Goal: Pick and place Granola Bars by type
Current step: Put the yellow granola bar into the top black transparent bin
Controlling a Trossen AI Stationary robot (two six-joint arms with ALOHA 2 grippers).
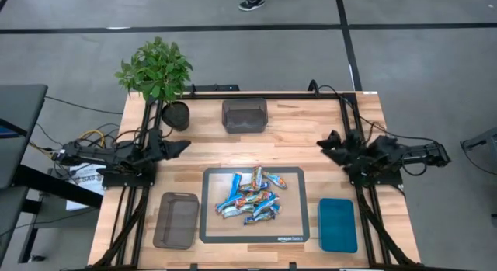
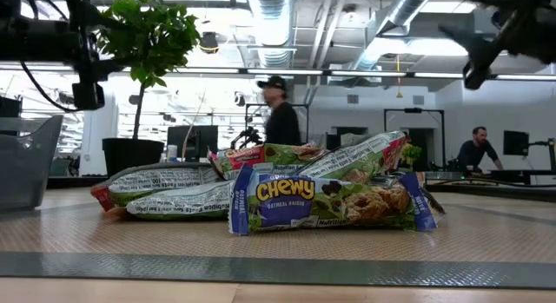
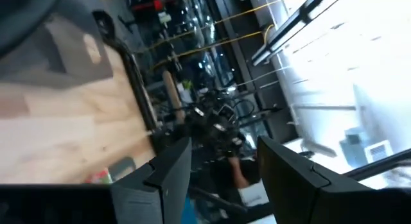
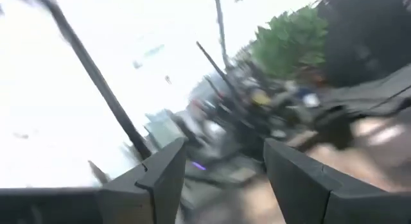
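Granola Bars (image 1: 253, 197) on mat (image 1: 211, 228) — bins (image 1: 175, 220) flanking.

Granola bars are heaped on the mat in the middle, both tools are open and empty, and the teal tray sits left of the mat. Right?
Not quite. In the high view the teal tray sits right of the mat, not left. The rest holds.

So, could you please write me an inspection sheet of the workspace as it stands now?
Surface: wooden table, with a grey mat at the front middle.
Job's things: granola bars piled on the mat, none sorted yet.
Clutter: two grey bins, teal tray, potted plant.
Grippers: left gripper and right gripper open, empty, at the table's sides.
Cables: a bundle off the table's left edge.
Surroundings: people in the room behind.
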